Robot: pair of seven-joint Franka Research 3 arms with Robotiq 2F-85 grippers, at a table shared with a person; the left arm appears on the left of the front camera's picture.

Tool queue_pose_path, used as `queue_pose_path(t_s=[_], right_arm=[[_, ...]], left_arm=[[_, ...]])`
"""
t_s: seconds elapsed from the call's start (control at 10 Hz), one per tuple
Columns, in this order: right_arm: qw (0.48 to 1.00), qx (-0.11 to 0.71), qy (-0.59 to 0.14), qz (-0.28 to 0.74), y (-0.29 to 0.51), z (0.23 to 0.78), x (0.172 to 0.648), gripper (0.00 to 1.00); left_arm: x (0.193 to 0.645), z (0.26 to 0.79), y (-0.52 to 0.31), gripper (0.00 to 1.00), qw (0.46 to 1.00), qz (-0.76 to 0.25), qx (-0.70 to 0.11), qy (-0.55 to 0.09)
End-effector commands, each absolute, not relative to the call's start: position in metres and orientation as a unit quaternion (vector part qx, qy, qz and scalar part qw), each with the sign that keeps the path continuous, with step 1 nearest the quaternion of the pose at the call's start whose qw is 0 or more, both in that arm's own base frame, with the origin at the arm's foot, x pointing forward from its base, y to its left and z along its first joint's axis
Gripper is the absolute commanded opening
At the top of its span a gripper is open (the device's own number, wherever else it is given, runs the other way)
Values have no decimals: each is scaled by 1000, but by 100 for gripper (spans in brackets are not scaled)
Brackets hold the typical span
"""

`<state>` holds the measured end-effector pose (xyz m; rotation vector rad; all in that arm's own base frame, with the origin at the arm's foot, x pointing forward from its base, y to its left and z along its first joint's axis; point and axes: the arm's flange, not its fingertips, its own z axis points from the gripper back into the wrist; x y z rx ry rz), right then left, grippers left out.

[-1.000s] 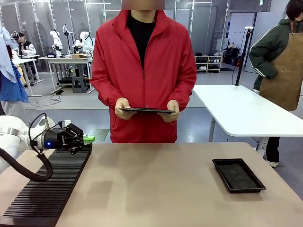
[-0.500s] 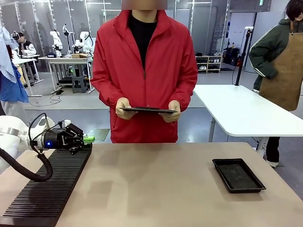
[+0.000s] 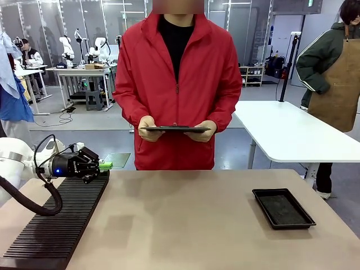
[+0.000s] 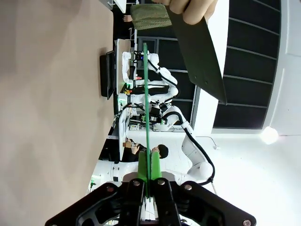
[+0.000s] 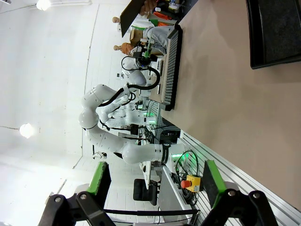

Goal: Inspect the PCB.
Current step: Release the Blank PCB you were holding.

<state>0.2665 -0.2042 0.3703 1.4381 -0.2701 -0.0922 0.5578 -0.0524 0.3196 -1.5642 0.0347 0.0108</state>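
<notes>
The step in hand looks like presenting the board for inspection. At the left of the front view, the left pincer (image 3: 104, 165) is pressed together on the PCB (image 3: 118, 160), pinching one edge so the board juts out level past the table's (image 3: 185, 225) far-left corner. In the left wrist view the PCB (image 4: 145, 94) shows edge-on as a thin green line rising from between the green pads (image 4: 142, 172). It hangs above the far end of a black ribbed rack (image 3: 56, 225).

At centre frame a person in a red jacket holds a dark clipboard (image 3: 174, 129) in both hands, well apart from the board.

The right pincer (image 5: 155, 181) is spread wide and empty. A shallow black tray (image 3: 283, 208) lies at lower right.

Next, I judge, the board needs holding steady or turning slowly so its face can be checked, without loosening the thin edge grip.
</notes>
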Motion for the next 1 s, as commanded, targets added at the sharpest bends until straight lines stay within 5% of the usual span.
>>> queue_pose_path(t_s=[0.0,0.9], right_arm=[[742,658,-124,-40,-204,370,264,100],[742,658,-124,-40,-204,370,264,100]], left_arm=[[557,319,-53,3,711,2,-703,18],[557,319,-53,3,711,2,-703,18]])
